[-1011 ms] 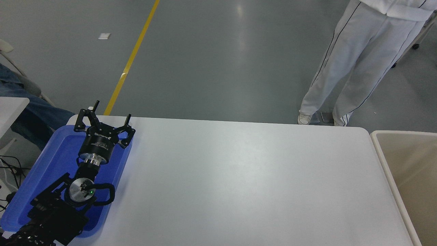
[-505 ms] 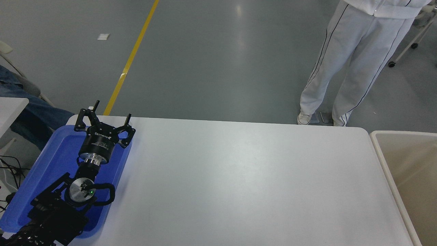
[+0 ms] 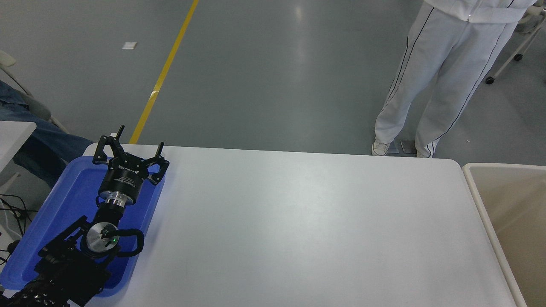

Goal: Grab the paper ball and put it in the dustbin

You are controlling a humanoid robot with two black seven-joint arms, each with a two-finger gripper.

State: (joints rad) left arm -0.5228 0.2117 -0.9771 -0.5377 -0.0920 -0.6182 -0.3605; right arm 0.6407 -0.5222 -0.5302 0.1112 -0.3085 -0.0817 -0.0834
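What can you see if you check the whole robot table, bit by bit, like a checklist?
Surface: white table, bare in the middle.
Job's things: paper ball not seen; dustbin at the right edge, only partly in view.
Clutter: blue tray at the left end.
Grippers: left gripper open, over the tray; right arm not in view.
Cables: black cables left of the tray.
Surroundings: grey floor with a yellow line; a person in white trousers stands beyond the far edge.

A single head view looks forward and down from high on the robot's side of the table [image 3: 298,221], the grey floor [image 3: 264,76] beyond its far edge.
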